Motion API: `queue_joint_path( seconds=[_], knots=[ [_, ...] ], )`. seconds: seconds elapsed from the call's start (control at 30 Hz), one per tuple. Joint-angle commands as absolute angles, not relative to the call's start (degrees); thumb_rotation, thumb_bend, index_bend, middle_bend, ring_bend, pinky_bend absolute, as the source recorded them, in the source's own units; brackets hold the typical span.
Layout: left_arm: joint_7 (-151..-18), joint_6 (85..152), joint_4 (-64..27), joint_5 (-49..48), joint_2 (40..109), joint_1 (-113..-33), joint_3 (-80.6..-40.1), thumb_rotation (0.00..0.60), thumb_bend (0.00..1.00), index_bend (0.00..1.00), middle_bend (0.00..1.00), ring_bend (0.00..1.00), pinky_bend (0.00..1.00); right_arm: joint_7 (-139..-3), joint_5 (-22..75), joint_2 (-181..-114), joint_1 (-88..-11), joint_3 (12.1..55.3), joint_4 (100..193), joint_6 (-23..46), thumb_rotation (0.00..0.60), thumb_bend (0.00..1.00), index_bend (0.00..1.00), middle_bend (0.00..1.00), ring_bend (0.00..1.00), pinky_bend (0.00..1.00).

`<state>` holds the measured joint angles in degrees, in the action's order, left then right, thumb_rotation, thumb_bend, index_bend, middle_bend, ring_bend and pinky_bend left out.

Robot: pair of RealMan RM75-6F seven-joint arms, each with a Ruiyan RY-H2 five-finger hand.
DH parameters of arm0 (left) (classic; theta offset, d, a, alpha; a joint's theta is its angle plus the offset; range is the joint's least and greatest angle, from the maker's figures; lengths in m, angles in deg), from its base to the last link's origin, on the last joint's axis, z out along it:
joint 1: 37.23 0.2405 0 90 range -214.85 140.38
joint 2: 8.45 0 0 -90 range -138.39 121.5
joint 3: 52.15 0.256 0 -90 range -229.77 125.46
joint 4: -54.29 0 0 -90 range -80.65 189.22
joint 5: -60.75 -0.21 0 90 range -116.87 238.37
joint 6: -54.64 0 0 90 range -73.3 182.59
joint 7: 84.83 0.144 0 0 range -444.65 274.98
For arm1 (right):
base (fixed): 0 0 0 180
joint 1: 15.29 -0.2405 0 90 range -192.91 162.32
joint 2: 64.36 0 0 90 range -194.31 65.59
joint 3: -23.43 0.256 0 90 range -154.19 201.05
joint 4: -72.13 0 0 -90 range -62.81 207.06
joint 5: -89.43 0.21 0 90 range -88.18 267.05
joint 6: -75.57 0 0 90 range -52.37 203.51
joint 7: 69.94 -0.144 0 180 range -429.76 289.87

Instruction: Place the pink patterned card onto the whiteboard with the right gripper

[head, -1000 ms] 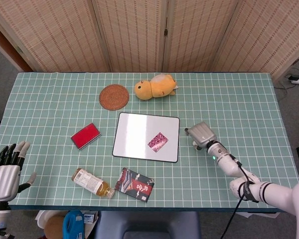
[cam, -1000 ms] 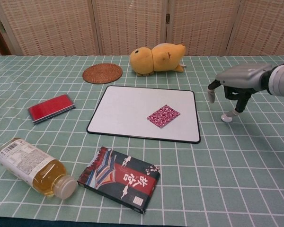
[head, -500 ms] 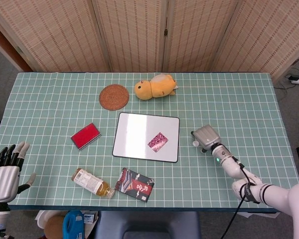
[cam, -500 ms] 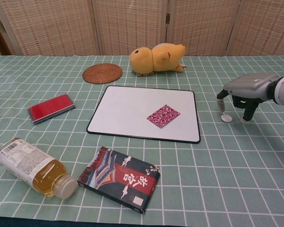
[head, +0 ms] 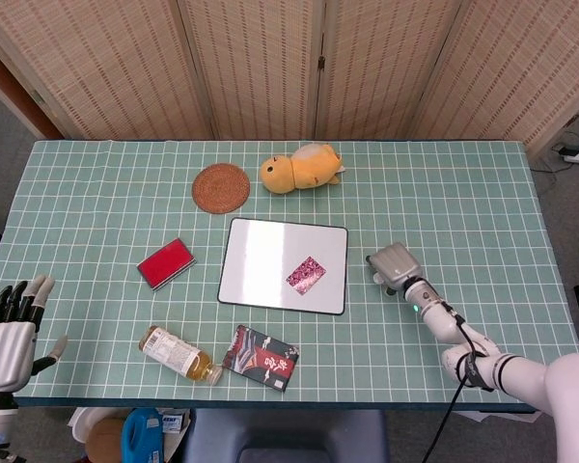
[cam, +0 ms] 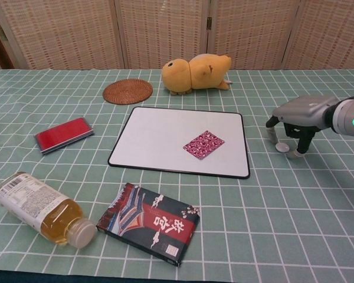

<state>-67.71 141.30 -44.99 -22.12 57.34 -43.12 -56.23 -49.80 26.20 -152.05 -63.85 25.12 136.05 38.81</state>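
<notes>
Well, the pink patterned card (cam: 203,144) already lies flat on the whiteboard (cam: 153,138) (right of its middle), so the right hand (cam: 295,118), empty with fingers apparently apart and pointing down beside the board, should simply lift clear without brushing it.

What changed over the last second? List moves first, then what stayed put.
Only the right robot hand moved: it slid away from the whiteboard, then eased back a little, fingers pointing down at the table and holding nothing. The pink patterned card stayed on the whiteboard. The left robot hand barely shifted.
</notes>
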Motion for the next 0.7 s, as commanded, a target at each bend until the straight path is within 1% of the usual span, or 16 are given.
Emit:
queue_joint_path(
  seconds=[0.03, 0.47, 0.7],
  knots=[
    [-67.78, 141.26, -44.91, -22.06, 57.38, -43.12, -56.23, 0.600, 0.28, 0.00, 0.01, 0.01, 0.00, -49.84, 26.16, -152.23, -63.86, 25.29, 135.75, 38.86, 0.600, 0.25, 0.43, 0.93, 0.95, 1.00],
    [-67.83, 141.22, -44.75, -21.91, 57.48, -43.08, -56.23, 0.600, 0.28, 0.00, 0.01, 0.01, 0.00, -49.73, 26.16, -152.87, -63.92, 25.75, 134.89, 39.30, 0.600, 0.29, 0.46, 0.93, 0.96, 1.00],
    [-67.86, 141.24, -44.69, -21.86, 57.35, -42.98, -56.16, 0.600, 0.28, 0.01, 0.01, 0.01, 0.00, -50.57, 24.52, -150.62, -64.22, 27.53, 139.05, 36.74, 0.600, 0.30, 0.47, 0.94, 0.96, 1.00]
  ],
)
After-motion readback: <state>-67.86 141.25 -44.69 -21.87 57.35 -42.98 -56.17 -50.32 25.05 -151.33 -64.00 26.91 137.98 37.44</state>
